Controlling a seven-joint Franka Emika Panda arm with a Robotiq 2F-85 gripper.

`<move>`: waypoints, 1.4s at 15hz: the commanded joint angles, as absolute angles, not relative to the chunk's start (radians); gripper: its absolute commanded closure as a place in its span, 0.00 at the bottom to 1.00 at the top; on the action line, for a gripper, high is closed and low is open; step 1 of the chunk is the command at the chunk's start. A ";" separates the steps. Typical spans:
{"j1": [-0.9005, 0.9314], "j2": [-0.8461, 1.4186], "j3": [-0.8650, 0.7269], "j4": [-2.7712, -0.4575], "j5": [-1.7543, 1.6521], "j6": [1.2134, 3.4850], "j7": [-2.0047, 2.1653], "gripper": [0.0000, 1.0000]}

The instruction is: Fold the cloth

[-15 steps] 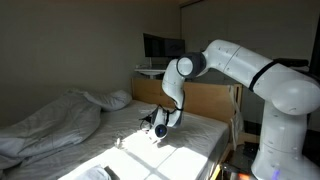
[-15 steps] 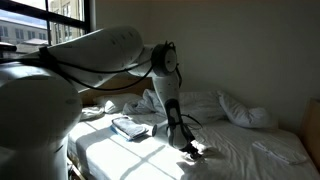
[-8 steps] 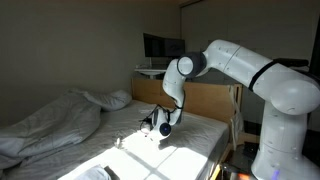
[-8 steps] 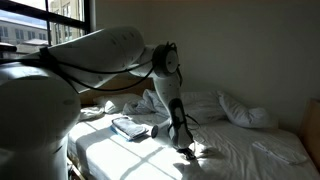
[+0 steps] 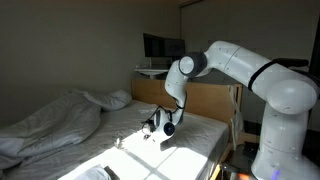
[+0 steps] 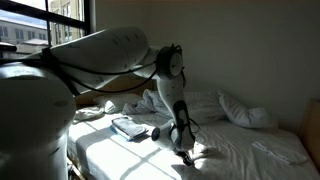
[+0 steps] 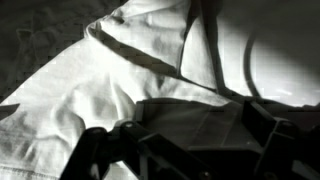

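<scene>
ROBOT AT WORK ON A BED: A robot arm [image 5: 225, 60] reaches down over a bed [image 5: 205, 100]. Its claw [image 5: 162, 136] hangs just above the mattress with its two fingers [image 7: 95, 152] spread wide and nothing between them: it is released and grips no fabric. The cloth [image 7: 110, 100] to be folded lies spread directly beneath the claw. In the wrist view, one edge is doubled over into a ridge just ahead of the fingers. The low, open posture seems to fit either letting an edge drop or readying a fresh pinch, since a fold needs an edge lifted and carried across. A heaped duvet [image 5: 55, 120] sits well away from the claw, probably pushed aside to leave the cloth free. The count: one arm, one claw with two fingers, three cloths, one duvet, and one pillow [image 5: 118, 99] just beside the duvet.
</scene>
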State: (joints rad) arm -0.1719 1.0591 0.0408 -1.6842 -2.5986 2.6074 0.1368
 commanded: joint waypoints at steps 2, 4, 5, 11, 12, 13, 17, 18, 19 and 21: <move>-0.186 1.058 0.079 -1.688 -2.593 2.639 0.163 0.00; -0.185 1.055 0.084 -1.698 -2.594 2.629 0.170 0.00; -0.186 1.053 0.086 -1.703 -2.594 2.620 0.176 0.03; -0.156 1.015 0.046 -1.775 -2.495 2.500 0.164 0.10; -0.138 0.999 0.036 -1.802 -2.461 2.442 0.157 0.06; -0.138 0.981 0.029 -1.834 -2.466 2.399 0.174 0.05; -0.120 0.941 0.008 -1.919 -2.440 2.275 0.169 0.00; -0.126 0.936 0.006 -1.932 -2.450 2.272 0.171 0.00; -0.134 0.929 0.004 -1.942 -2.468 2.284 0.171 0.00; -0.153 0.922 0.002 -1.951 -2.529 2.330 0.188 0.00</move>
